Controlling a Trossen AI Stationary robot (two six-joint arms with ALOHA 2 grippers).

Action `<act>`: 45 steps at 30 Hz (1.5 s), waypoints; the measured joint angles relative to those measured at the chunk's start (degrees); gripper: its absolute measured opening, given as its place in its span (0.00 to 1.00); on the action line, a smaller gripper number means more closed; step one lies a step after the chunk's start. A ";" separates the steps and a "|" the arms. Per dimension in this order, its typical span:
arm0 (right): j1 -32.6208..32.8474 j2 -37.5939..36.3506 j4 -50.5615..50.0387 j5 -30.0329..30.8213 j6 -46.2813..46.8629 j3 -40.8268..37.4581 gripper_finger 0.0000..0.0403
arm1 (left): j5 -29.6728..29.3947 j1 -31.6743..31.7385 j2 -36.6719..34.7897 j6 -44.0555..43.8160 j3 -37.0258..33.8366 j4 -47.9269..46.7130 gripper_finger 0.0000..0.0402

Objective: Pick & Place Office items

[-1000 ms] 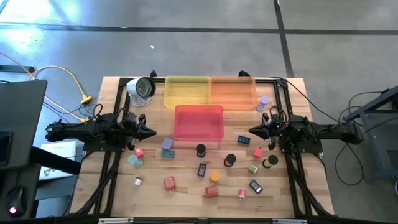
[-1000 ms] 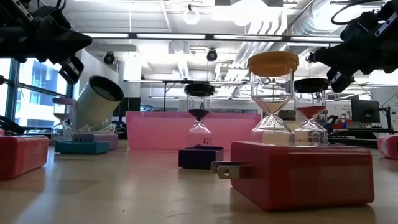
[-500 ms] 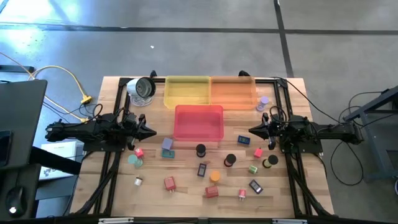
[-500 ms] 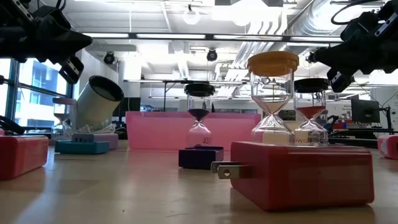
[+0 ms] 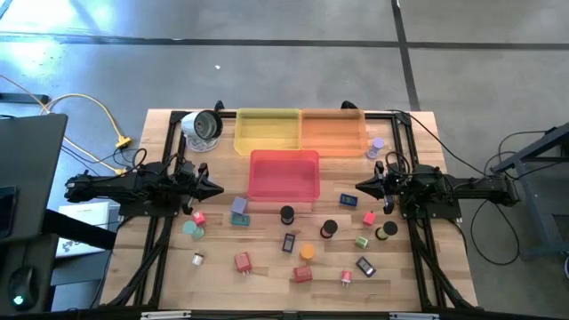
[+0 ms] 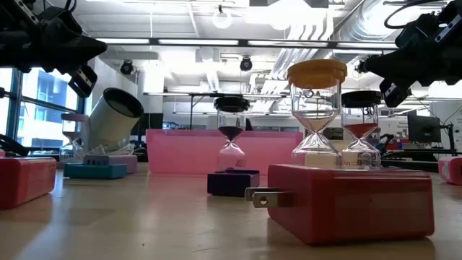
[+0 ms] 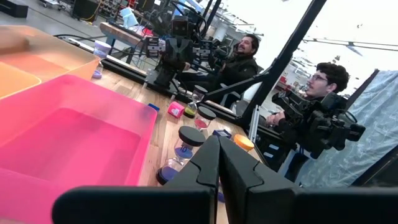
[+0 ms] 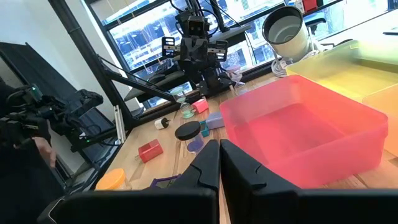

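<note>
The wooden table [image 5: 444, 267] stands on a grey concrete floor [image 5: 267, 71] in a bright workshop, where two seated people [image 7: 323, 87] show beyond its edge. The office items [image 5: 302, 251] lie scattered over the table's near half, in front of the pink tray [image 5: 284, 174], yellow tray [image 5: 267, 130] and orange tray [image 5: 333, 132]. The left gripper [image 5: 216, 188] and right gripper [image 5: 360, 187] hover at either side of the pink tray, fingers pressed together, holding nothing.
</note>
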 joint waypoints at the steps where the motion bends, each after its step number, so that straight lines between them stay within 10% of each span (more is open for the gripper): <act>1: 0.00 0.00 0.00 -0.01 0.00 -0.01 0.00 | 0.00 0.01 0.01 0.00 0.01 0.01 0.00; 45: -0.02 0.01 -0.20 0.83 4.97 -0.01 0.00 | -2.71 0.01 -0.01 -1.79 0.02 2.25 0.00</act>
